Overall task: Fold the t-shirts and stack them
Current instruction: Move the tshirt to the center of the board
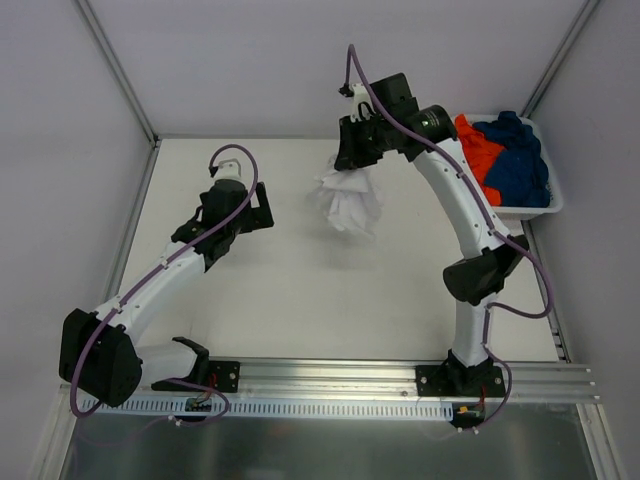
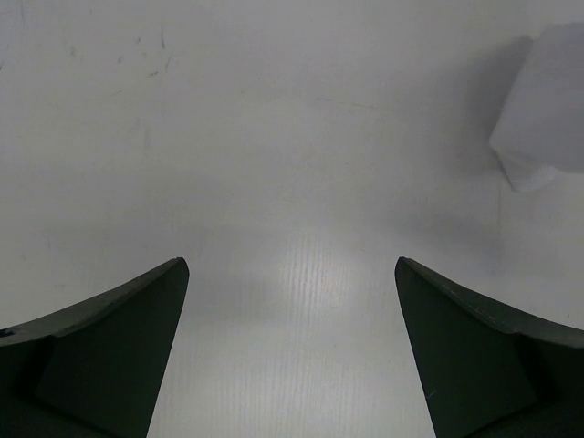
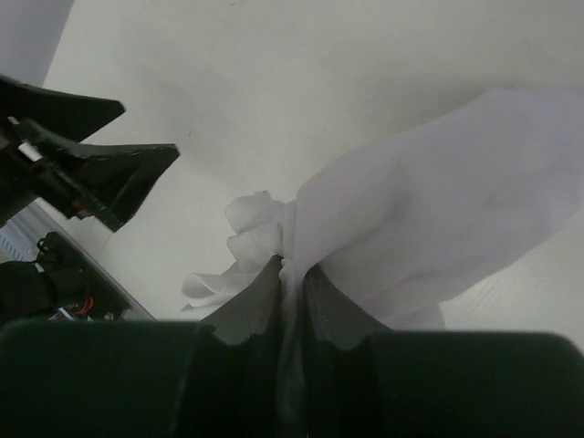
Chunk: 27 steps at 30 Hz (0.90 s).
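Soft, even light from above fills the top view. The arms throw only faint, blurred shadows on the table (image 1: 300, 290), and the white t-shirt (image 1: 350, 205) almost washes out against it. In the left wrist view a pale sheen lies on the table between the left fingers (image 2: 109, 356), which are dark and soft-edged. A grey shadow sits beside the t-shirt. The right wrist view is dimmer: the right fingers (image 3: 246, 315) are underexposed and out of focus, and the cloth's folds are low in contrast.
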Each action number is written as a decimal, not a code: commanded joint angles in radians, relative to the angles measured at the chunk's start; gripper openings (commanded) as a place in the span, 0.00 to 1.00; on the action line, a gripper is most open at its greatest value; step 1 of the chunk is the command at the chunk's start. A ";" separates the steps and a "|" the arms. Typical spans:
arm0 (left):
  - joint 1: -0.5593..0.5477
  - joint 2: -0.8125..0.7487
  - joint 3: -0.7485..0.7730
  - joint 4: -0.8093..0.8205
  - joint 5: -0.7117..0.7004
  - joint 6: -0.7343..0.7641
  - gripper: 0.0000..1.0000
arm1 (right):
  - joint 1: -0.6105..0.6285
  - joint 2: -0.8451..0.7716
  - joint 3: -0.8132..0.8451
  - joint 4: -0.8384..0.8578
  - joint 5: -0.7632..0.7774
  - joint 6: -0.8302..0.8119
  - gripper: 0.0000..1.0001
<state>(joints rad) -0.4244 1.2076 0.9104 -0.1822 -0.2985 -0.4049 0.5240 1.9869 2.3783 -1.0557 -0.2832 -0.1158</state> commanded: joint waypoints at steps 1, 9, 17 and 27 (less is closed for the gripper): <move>-0.001 -0.017 -0.013 0.012 -0.027 -0.014 0.99 | 0.004 -0.132 0.003 0.025 -0.036 0.010 0.14; -0.001 0.007 -0.005 0.013 -0.030 -0.032 0.99 | -0.021 -0.344 -0.266 0.091 0.196 -0.022 0.14; -0.004 0.121 0.005 0.013 0.065 -0.092 0.91 | -0.159 -0.369 -0.677 0.217 0.321 0.018 0.24; -0.244 0.172 -0.018 0.024 0.169 -0.207 0.90 | -0.162 -0.260 -0.864 0.302 0.556 0.077 0.90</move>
<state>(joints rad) -0.6041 1.4296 0.9005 -0.1719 -0.2081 -0.5541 0.3595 1.7790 1.5219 -0.8127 0.1825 -0.0715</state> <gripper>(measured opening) 0.890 0.897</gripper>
